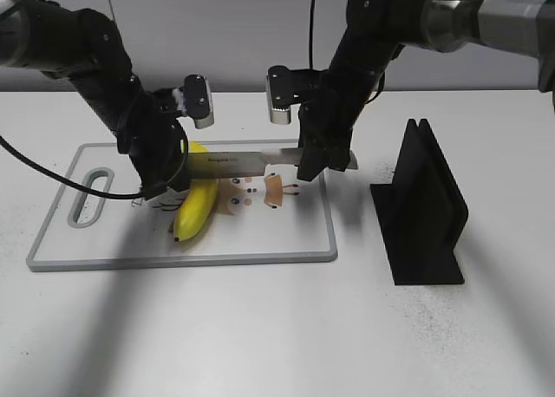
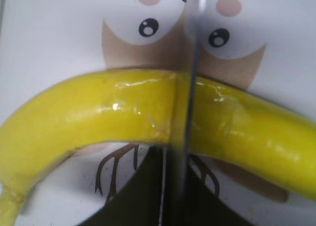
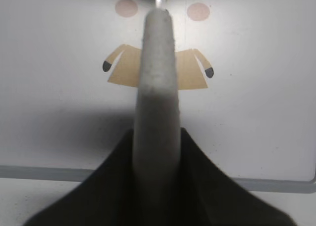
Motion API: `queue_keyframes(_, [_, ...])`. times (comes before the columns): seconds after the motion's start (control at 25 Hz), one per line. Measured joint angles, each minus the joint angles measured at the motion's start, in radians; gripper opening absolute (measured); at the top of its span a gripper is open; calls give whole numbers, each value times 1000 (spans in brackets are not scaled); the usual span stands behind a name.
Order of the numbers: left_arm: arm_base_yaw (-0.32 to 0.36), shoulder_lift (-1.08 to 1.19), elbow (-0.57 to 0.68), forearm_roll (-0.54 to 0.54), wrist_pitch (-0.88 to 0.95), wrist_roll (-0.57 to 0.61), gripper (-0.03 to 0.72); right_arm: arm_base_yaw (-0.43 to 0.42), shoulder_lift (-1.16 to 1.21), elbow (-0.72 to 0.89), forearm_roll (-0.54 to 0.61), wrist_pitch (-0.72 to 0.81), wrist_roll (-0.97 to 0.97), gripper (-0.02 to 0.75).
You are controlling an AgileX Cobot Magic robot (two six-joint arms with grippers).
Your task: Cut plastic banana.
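The yellow plastic banana [image 1: 195,208] lies on the white cutting board [image 1: 286,241], over its deer print. My right gripper [image 1: 314,163] is shut on the pale handle of a knife [image 1: 234,161], and the blade reaches left, level over the banana's upper half. In the left wrist view the blade [image 2: 190,88] shows edge-on, pressed across the middle of the banana [image 2: 98,117]. My left gripper [image 1: 165,176] is shut, and its dark fingertips [image 2: 163,157] sit right beside the banana where the blade crosses. The right wrist view shows the handle [image 3: 157,88] between the fingers [image 3: 157,137].
A black slotted knife stand [image 1: 425,211] stands upright on the table to the right of the board. The board has a handle slot [image 1: 91,198] at its left end. The printed board surface also shows in both wrist views [image 2: 49,28] [image 3: 256,112].
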Motion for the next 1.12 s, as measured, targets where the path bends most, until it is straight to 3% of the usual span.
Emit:
queue_keyframes(0.48, [7, -178, 17, 39, 15, -9, -25, 11, -79, -142, -3, 73, 22, 157])
queue_keyframes(0.92, [7, -224, 17, 36, 58, -15, -19, 15, -111, -148, -7, 88, 27, 157])
queue_keyframes(1.04, [7, -224, 17, 16, 59, -18, 76, 16, -111, -148, -11, 91, 33, 157])
queue_keyframes(1.12, [7, -224, 17, -15, 64, -19, 237, 16, -111, -148, -12, 91, 37, 157])
